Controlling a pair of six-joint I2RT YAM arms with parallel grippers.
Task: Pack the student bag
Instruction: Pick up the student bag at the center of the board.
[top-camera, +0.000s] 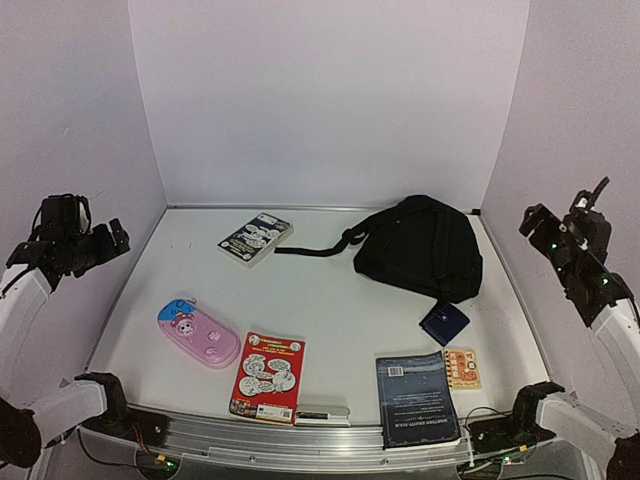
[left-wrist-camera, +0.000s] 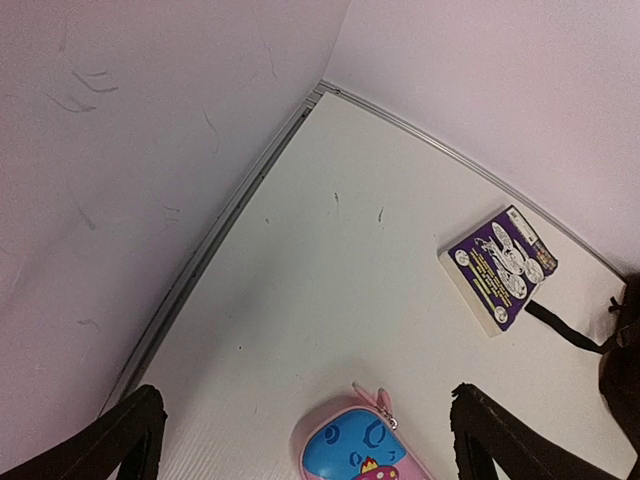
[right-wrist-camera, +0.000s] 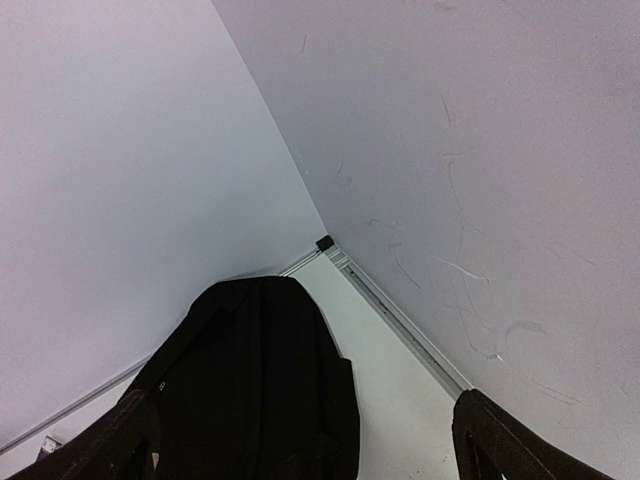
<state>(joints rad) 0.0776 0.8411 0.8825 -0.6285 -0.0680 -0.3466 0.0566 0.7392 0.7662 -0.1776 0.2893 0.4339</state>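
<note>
Left gripper hangs high by the left wall, jaws spread wide, nothing in them. Just below it, framed between its fingers, peeks the pink and blue pencil case. Ahead of it and to its right a purple paperback lies flat on the worktop. Moving right: a red comic book sits at the near edge, with a small black-and-white stick just beside its corner. Then the student bag, slumped on the far right of the worktop, below and ahead of the right gripper, one strap trailing towards the paperback. A dark-blue pouch sits just beside the bag's near edge. Nearer still are a dark book and an orange card. Right gripper is raised by the right wall, jaws wide apart, empty
</note>
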